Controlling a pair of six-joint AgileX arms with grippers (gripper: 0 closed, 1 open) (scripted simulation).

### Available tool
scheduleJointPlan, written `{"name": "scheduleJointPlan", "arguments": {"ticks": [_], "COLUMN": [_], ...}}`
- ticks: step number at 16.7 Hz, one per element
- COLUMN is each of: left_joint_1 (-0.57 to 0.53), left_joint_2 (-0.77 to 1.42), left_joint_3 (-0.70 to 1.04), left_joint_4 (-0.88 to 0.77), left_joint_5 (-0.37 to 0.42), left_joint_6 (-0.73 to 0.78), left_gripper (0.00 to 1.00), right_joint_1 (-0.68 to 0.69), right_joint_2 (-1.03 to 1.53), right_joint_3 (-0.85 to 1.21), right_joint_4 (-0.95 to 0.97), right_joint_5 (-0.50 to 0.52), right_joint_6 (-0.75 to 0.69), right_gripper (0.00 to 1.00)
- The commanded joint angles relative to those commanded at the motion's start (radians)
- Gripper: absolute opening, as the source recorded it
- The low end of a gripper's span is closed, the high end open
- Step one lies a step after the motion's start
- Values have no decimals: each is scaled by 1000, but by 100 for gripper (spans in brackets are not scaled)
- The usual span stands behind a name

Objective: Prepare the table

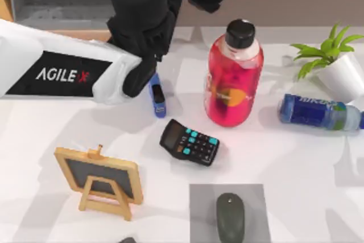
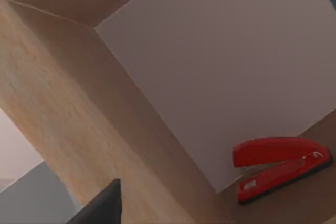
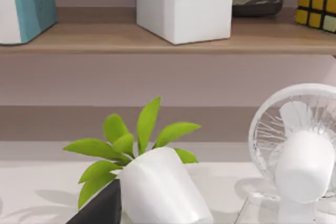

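While my left gripper [image 1: 149,44] hangs over the table's [image 1: 284,163] back-left by the blue stapler [image 1: 157,102] (red stapler [image 2: 278,167] shelved), I cannot tell its finger state.

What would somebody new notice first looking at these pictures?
Probably the tall red bottle standing mid-table, with a black calculator just in front. Next, the left arm reaching over a blue stapler toward the shelf cabinet, where a red stapler sits.
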State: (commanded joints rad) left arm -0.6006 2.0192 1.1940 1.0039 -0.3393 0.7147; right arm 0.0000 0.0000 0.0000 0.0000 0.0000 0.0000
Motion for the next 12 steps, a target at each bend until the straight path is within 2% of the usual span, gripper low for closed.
{"name": "scheduleJointPlan", "arguments": {"ticks": [6,12], "left_joint_1": [-154,-217], "left_joint_2": [186,401], "left_joint_3": [417,744], "left_joint_4": [-236,-450], "left_joint_5": [-255,-412], "left_joint_6": [-371,-638], "left_gripper": [100,100], "right_joint_1": [0,0], "right_joint_2": [0,0], "right_joint_3": [0,0], "right_joint_4": [0,0], "right_joint_5": [0,0], "right_joint_6": [0,0], "right_gripper": [100,100]}}
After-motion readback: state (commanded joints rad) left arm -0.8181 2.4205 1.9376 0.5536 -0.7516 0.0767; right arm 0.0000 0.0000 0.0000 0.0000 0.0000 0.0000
